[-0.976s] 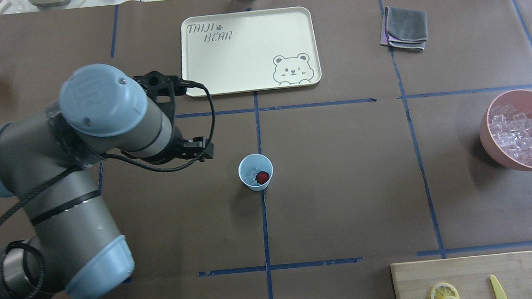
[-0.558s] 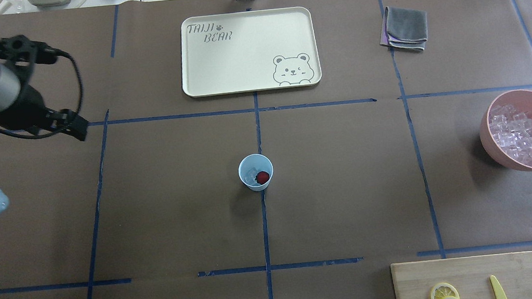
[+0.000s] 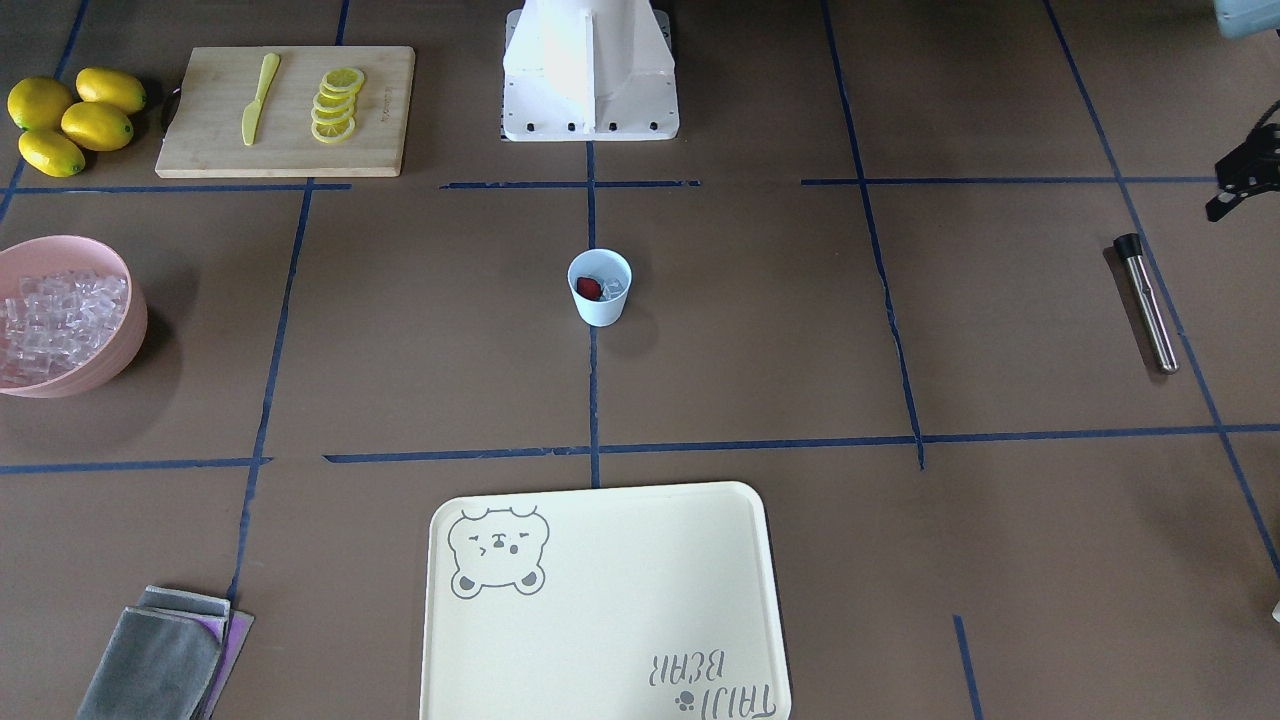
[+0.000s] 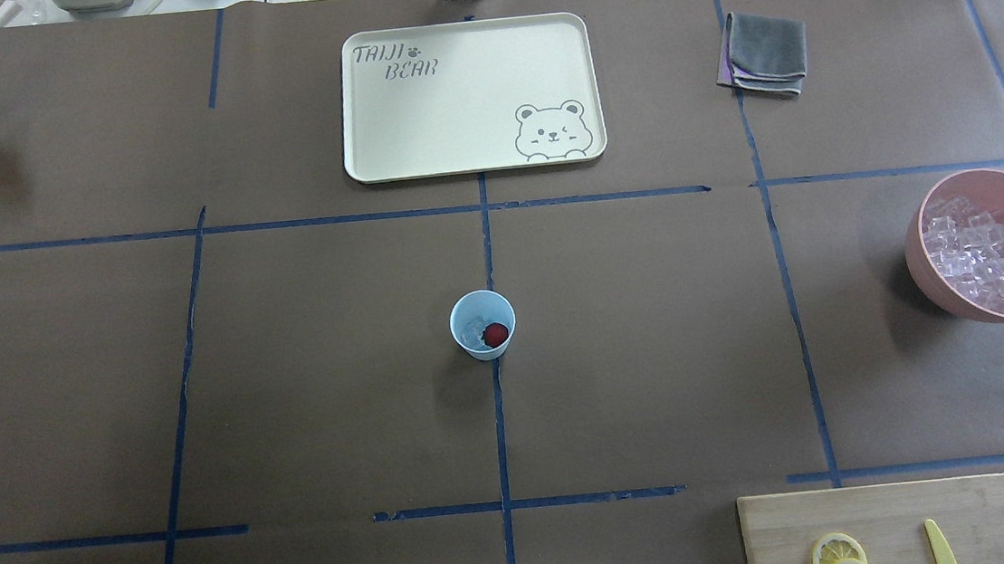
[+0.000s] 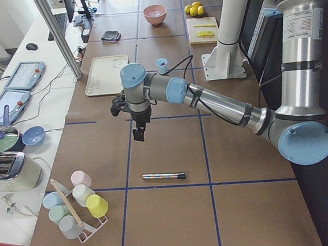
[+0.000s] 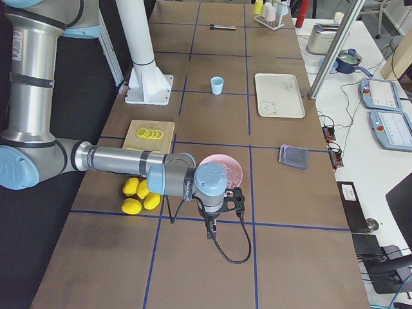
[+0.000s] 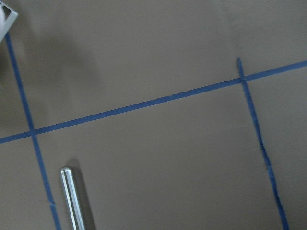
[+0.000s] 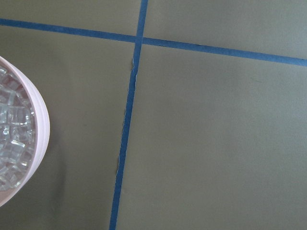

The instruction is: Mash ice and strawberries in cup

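L gripper point(image 5: 138, 134): jaw state cannot tell; nothing seen held. It hangs above the table near the muddler point(image 3: 1145, 300), which lies flat at the L end, prob. staged for pickup. R gripper point(image 6: 210, 233): jaw state cannot tell; parked by pink bowl point(image 6: 222, 168), clear of work. The cup point(image 4: 482, 325) stands upright mid-table with ice point(image 4: 471, 329) and strawberry point(image 4: 495, 334) inside, unmashed. Overhead view shows the contents but no arms; side views show the arms.

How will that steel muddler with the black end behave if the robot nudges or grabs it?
The steel muddler lies flat and looks round, so a sideways nudge would probably roll it. Its polished surface may slip in a pinch. It looks rigid, and is likely heavy for its slim build.
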You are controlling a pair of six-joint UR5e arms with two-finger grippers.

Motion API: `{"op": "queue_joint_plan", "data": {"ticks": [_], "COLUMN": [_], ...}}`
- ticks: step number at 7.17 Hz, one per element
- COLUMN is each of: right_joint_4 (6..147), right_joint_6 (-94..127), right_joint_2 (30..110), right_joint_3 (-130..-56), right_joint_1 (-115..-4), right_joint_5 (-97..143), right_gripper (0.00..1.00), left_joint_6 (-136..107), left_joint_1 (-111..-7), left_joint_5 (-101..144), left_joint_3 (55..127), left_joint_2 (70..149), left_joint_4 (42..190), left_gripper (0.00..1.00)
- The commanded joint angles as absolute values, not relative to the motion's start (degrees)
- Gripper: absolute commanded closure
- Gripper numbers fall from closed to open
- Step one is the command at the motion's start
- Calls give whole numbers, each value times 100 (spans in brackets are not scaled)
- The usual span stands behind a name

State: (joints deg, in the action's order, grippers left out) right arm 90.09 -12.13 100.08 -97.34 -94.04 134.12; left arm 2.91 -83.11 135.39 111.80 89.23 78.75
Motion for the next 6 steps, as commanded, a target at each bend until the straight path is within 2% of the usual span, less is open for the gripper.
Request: {"op": "queue_joint_plan", "data": {"ticks": [1, 3, 5, 6], "right_joint_4": [9009, 9009, 9009, 9009], "right_joint_6": [-1213, -1213, -1213, -1213], "right_joint_2": [10011, 10019, 10020, 10020], "right_joint_3": [-9756, -9756, -9756, -9756], "right_joint_1": [-9404, -9404, -9404, -9404], "right_joint_5": [13412, 13421, 13412, 13421], "right_gripper": [0, 0, 0, 1], "left_joint_6": [958, 226, -812, -1470], "left_joint_1": [-8754, -8737, -8588, -8126], "left_joint_5": [13702, 13711, 13694, 13632], "left_joint_3": [10689, 10495, 9498, 9144], "left_joint_2": [8379, 8235, 8209, 8209], "left_joint_4": [8006, 8689, 10685, 11531], "left_gripper": [0, 0, 0, 0]}}
